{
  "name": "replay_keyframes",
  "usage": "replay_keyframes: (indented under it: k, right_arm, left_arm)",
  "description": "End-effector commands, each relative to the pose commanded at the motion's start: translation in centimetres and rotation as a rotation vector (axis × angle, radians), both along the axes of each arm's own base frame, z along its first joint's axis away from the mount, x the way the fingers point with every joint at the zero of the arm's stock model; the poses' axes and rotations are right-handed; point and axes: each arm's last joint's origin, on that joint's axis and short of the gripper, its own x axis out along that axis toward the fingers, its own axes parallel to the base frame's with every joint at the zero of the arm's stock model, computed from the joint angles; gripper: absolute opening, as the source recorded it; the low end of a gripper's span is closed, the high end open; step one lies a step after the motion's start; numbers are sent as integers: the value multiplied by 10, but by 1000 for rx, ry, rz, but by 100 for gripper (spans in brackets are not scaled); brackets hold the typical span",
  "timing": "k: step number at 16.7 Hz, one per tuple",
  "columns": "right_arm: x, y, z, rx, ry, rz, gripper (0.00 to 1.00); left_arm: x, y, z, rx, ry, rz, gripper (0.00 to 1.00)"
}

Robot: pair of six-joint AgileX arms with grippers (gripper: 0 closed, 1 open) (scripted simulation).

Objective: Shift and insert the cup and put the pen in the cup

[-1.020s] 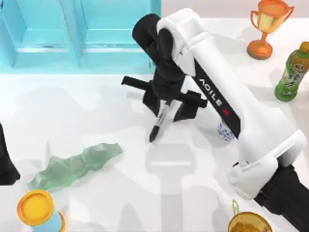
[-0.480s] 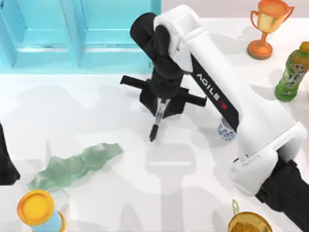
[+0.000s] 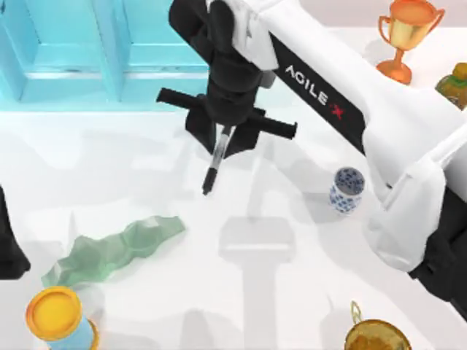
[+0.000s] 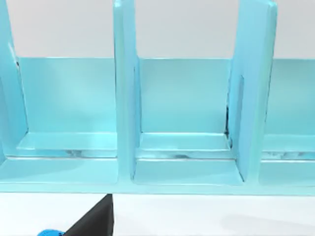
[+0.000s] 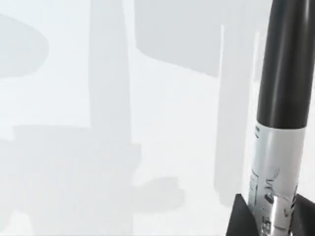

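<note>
White bench (image 3: 146, 292) is spreading out under both arms, with a turquoise shelf unit (image 3: 109, 51) along its far edge, and I am taking the cup (image 3: 345, 190) as my landmark. Over the last second I have been lifting my right end effector (image 3: 221, 140) off the bench and carrying it farther from the cup, toward the shelf side; its fingers are closed on the upper part of the pen (image 3: 216, 159), which is hanging nearly upright with its cap end down, well apart from the cup. In the right wrist view the pen (image 5: 280, 123) is running down between the fingers (image 5: 241, 219), with bare bench far beneath it. The white arm, which was covering much of the cup a second ago, is now leaving it fully exposed, standing upright with its mouth open. I judge the pickup done and the carry to the cup's mouth as the step ahead. My left arm (image 3: 9, 240) is sitting parked far from the cup, at the opposite edge of the bench.
</note>
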Motion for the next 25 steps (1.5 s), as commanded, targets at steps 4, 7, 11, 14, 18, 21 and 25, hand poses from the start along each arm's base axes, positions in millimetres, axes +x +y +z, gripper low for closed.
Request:
replay_keyframes:
  k: [4,7,11,14,18,21,25]
  right_arm:
    - [-24,3,24,1,-2,4,0]
    - [-48,-4,34,-2,1,4,0]
    - [-77,-20,41,-2,2,-3,0]
    - [-91,-28,44,2,-3,-8,0]
    - [-94,-30,45,4,-5,-9,0]
    - [-92,-32,44,1,-1,-16,0]
    - [-98,-30,26,-38,-60,57,0]
  left_arm:
    - [0,0,0,0,0,0,100]
    - [0,0,0,0,0,0,100]
    - [0,0,0,0,0,0,100]
    - [0,0,0,0,0,0,100]
    - [0,0,0,0,0,0,100]
    - [0,0,0,0,0,0,100]
    - [0,0,0,0,0,0,100]
